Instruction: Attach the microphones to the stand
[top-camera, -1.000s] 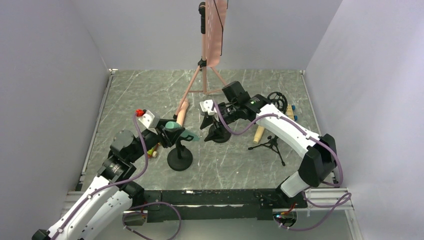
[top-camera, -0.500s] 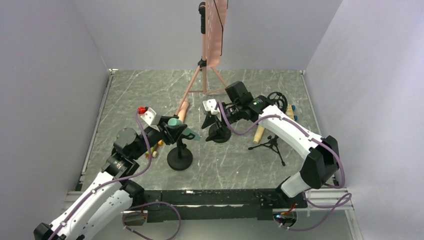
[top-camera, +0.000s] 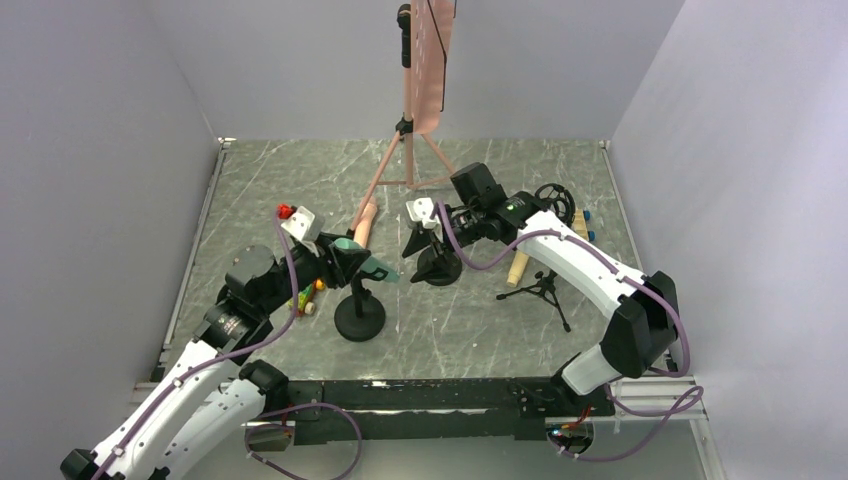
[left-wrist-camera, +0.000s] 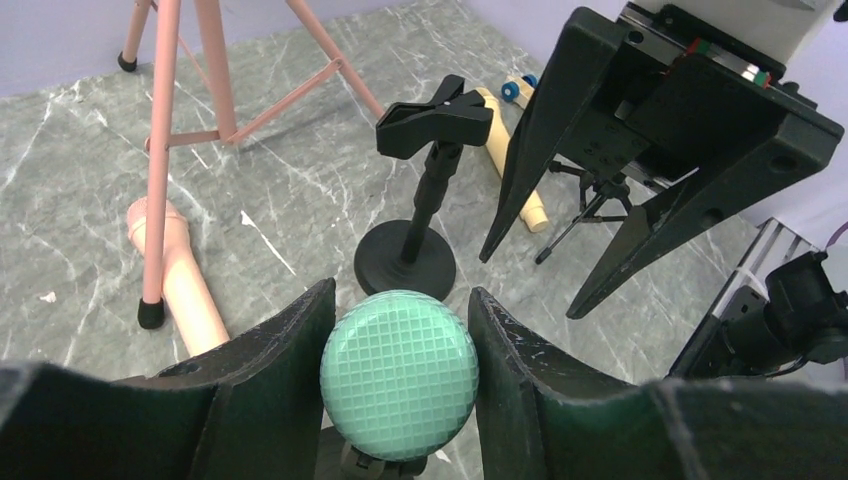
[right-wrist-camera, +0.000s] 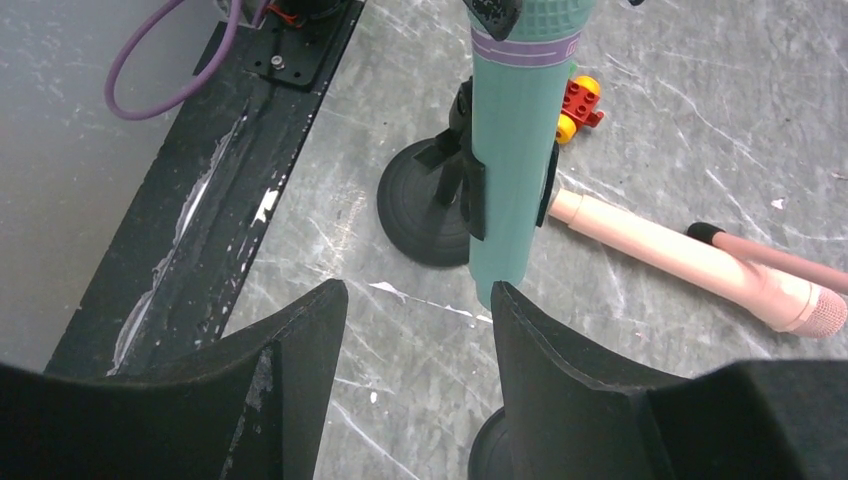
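The teal-green microphone (top-camera: 366, 266) lies nearly level in the clip of a black round-base stand (top-camera: 359, 318); in the right wrist view the clip's arms wrap its body (right-wrist-camera: 520, 150). My left gripper (left-wrist-camera: 400, 300) is around its gridded head (left-wrist-camera: 400, 375). Over a second black clip stand (left-wrist-camera: 432, 122) my right gripper (top-camera: 425, 255) hangs open with nothing between its fingers (right-wrist-camera: 300, 340). The pale pink microphone (top-camera: 363, 225) lies on the table behind. The tan-yellow microphone (top-camera: 520, 265) lies under the right arm.
A tall pink tripod (top-camera: 405, 160) with a sheet holder stands at the back centre. A small black tripod stand (top-camera: 545, 290) is at the right. A multicoloured block toy (top-camera: 305, 298) lies by the left arm. A black frame rail (right-wrist-camera: 250, 120) edges the near side.
My left wrist has lifted and swung a little towards the back while staying on the teal-green microphone's head. The right gripper has shifted slightly to the right.
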